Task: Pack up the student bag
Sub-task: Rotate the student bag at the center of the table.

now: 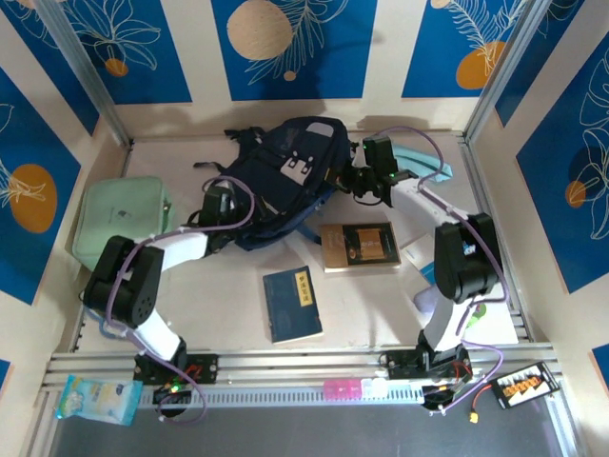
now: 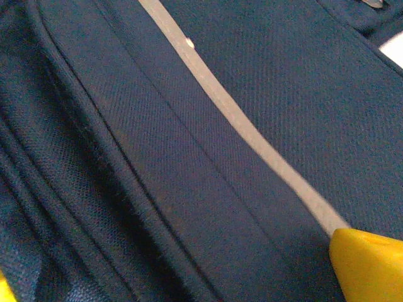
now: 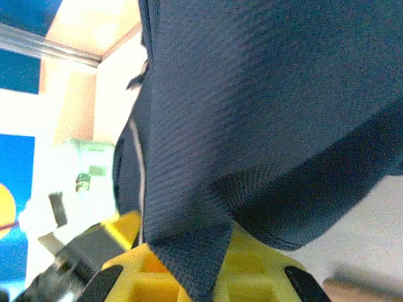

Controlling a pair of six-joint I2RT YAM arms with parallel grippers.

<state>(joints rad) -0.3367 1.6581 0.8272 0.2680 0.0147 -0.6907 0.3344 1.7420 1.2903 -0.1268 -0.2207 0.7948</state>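
The student bag (image 1: 285, 171), a navy-blue backpack with a white buckle patch, lies at the back middle of the table. My left gripper (image 1: 217, 205) sits against its left side. In the left wrist view the bag's fabric (image 2: 157, 157) and its light stripe (image 2: 252, 135) run between the fingers of the left gripper (image 2: 189, 280), which is open, with one yellow fingertip (image 2: 371, 264) at the lower right. My right gripper (image 1: 358, 181) is at the bag's right edge. In the right wrist view the right gripper (image 3: 198, 267) is shut on a fold of the bag's navy fabric (image 3: 252, 94).
A mint-green zip case (image 1: 122, 217) lies at the left. A blue book (image 1: 292, 303) and a brown book (image 1: 360, 246) lie in front of the bag. White sheets (image 1: 419, 252) lie by the right arm and a teal item (image 1: 430, 160) behind it.
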